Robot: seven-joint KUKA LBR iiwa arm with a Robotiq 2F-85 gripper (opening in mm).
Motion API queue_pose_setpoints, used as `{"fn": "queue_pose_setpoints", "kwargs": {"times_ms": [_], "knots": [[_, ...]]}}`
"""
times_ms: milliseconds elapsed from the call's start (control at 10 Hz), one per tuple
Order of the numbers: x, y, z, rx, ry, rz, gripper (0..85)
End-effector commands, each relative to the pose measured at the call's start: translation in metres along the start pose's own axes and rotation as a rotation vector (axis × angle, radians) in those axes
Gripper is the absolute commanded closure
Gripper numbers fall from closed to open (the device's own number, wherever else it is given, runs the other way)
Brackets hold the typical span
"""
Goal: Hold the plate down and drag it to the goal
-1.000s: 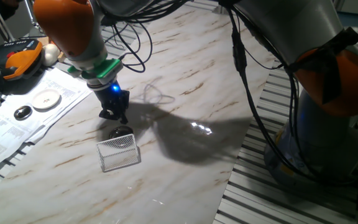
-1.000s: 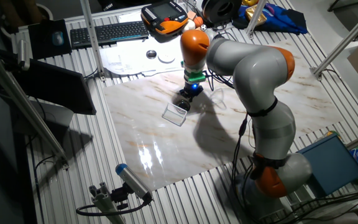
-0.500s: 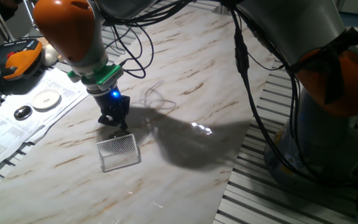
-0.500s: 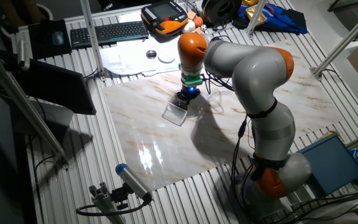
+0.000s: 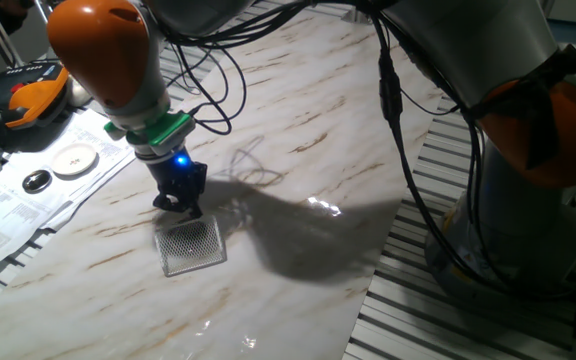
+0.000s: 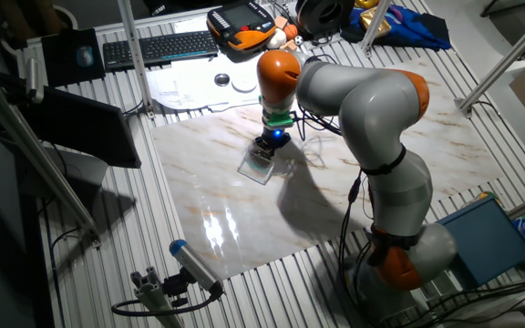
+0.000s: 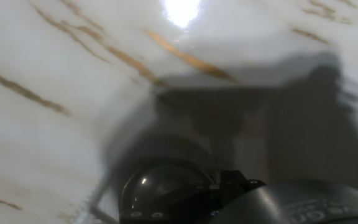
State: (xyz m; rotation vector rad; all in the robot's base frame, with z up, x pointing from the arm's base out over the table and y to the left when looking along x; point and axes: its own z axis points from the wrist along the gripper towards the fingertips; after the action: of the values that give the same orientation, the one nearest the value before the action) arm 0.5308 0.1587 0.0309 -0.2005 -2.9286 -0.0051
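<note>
My gripper (image 5: 180,205) points down at the marble table (image 5: 298,120), its fingertips close together at the far edge of the goal (image 5: 191,246), a small see-through mesh rectangle. The plate (image 7: 161,194) shows in the hand view as a dark shiny round dish with a raised rim, right below the hand. In one fixed view it shows as a dark patch through the goal's mesh, in front of the fingertips. In the other fixed view the gripper (image 6: 264,151) stands at the upper edge of the goal (image 6: 256,167).
A larger white disc (image 5: 75,160) and a small dark disc (image 5: 36,181) lie on paper sheets at the left. An orange hand-held controller (image 5: 28,92) sits behind them. Loose cables (image 5: 253,158) trail over the table. A keyboard (image 6: 153,47) lies beyond the table.
The gripper has moved left and toward the goal. The plate, seen just beyond the goal a second ago, now shows through the goal's mesh.
</note>
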Motion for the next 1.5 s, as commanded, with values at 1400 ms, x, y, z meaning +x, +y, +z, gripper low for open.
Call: {"fn": "queue_pose_setpoints", "kwargs": {"times_ms": [1400], "knots": [[0.004,0.027,0.004,-0.012,-0.008,0.05,85.0]]}}
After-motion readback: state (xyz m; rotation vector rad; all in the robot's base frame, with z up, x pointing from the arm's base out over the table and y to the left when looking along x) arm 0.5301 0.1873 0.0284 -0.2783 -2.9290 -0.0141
